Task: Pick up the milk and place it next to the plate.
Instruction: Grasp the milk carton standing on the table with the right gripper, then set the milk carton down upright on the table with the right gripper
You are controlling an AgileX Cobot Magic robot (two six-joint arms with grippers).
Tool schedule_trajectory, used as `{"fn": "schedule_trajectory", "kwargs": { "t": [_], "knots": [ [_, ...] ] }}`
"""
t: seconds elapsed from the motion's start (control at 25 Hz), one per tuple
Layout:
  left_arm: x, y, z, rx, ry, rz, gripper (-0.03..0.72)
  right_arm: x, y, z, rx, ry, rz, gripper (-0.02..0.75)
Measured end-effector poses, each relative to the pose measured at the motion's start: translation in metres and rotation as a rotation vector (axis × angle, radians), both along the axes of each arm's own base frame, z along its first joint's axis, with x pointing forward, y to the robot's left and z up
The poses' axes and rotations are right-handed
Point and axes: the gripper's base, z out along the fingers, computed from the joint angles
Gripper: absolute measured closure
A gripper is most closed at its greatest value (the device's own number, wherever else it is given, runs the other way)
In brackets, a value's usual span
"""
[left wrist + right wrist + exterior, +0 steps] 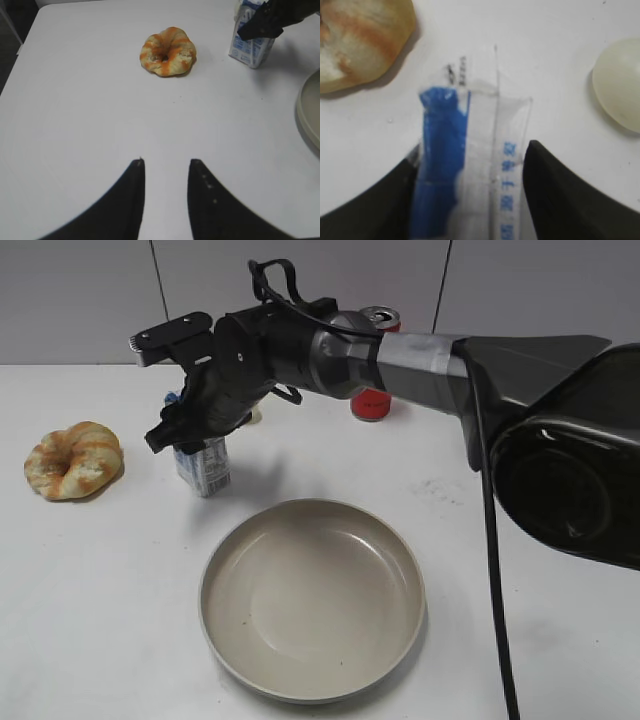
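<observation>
The milk point(207, 466) is a small white-and-blue carton standing on the white table, left of and behind the plate point(312, 509), a wide beige dish. My right gripper point(186, 436) reaches across from the right and comes down over the carton's top. In the right wrist view its fingers point(472, 152) press on both sides of the milk point(445, 115). The milk point(250, 47) and the plate's rim point(307, 115) also show in the left wrist view. My left gripper point(166, 161) is open and empty over bare table.
A glazed ring-shaped pastry point(72, 460) lies left of the milk; it also shows in the left wrist view point(167, 51). A red can point(375, 400) stands behind my right arm. A pale round object point(620, 90) lies near the carton.
</observation>
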Motion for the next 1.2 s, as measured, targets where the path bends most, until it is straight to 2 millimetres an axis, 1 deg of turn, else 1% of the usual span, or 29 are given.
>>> {"fn": "schedule_trajectory", "kwargs": {
  "t": [0.08,0.12,0.24,0.36,0.56,0.68,0.72,0.8,0.88,0.96,1.08,1.2],
  "knots": [
    [0.0,0.0,0.0,0.0,0.0,0.0,0.459,0.0,0.0,0.0,0.005,-0.004,-0.002,0.418],
    [0.0,0.0,0.0,0.0,0.0,0.0,0.459,0.0,0.0,0.0,0.005,-0.004,-0.002,0.433],
    [0.0,0.0,0.0,0.0,0.0,0.0,0.459,0.0,0.001,0.001,0.007,-0.003,0.001,0.433],
    [0.0,0.0,0.0,0.0,0.0,0.0,0.459,0.0,0.001,0.005,-0.007,0.001,0.016,0.435],
    [0.0,0.0,0.0,0.0,0.0,0.0,0.459,0.001,0.003,0.026,-0.012,-0.021,0.046,0.435],
    [0.0,0.0,0.0,0.0,0.0,0.0,0.459,0.001,-0.005,0.048,-0.033,-0.02,0.061,0.435],
    [0.0,0.0,0.0,0.0,0.0,0.0,0.459,0.002,-0.01,0.055,-0.04,-0.015,0.059,0.435],
    [0.0,0.0,0.0,0.0,0.0,0.0,0.459,0.005,-0.025,0.077,-0.053,0.001,0.047,0.435],
    [0.0,0.0,0.0,0.0,0.0,0.0,0.459,0.009,-0.045,0.098,-0.063,0.013,0.022,0.435],
    [0.0,0.0,0.0,0.0,0.0,0.0,0.459,0.014,-0.07,0.119,-0.069,0.017,-0.015,0.435],
    [0.0,0.0,0.0,0.0,0.0,0.0,0.459,0.016,-0.107,0.137,-0.102,0.029,-0.051,0.435],
    [0.0,0.0,0.0,0.0,0.0,0.0,0.459,0.009,-0.139,0.141,-0.153,0.097,-0.082,0.435]
  ]
}}
